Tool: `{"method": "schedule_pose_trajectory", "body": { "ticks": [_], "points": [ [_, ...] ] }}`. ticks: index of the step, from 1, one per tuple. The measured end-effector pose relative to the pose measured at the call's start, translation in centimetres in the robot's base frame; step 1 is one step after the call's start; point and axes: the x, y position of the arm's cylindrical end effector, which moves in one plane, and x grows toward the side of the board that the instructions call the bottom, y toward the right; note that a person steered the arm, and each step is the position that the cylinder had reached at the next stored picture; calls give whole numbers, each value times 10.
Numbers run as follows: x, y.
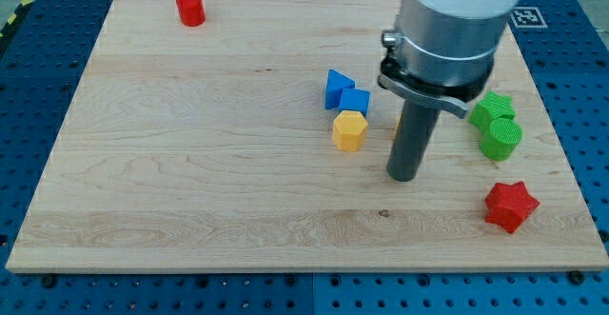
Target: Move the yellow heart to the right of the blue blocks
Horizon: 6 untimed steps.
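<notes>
My tip (402,176) rests on the wooden board (190,163), to the right of and slightly below the middle cluster. That cluster holds a blue triangular block (336,85), a blue cube (356,101) touching it, and a yellow block (349,130) just below the cube, which looks more hexagonal than heart-shaped. A thin yellow-orange sliver (397,123) shows at the rod's left edge. The rod hides the rest of it, so I cannot tell its shape. My tip is about a block's width to the right of the yellow block, not touching it.
A red cylinder (191,9) stands near the view's top left corner. Two green blocks (493,110) (501,139) sit together at the right, with a red star (511,206) below them near the right edge. The arm's large grey body (452,20) covers the top right.
</notes>
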Motion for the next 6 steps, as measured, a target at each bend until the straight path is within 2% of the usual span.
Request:
{"method": "schedule_pose_trajectory", "body": {
  "ticks": [1,2,3,6],
  "points": [
    [-57,1],
    [-137,0],
    [-161,-2],
    [-77,25]
  ]
}}
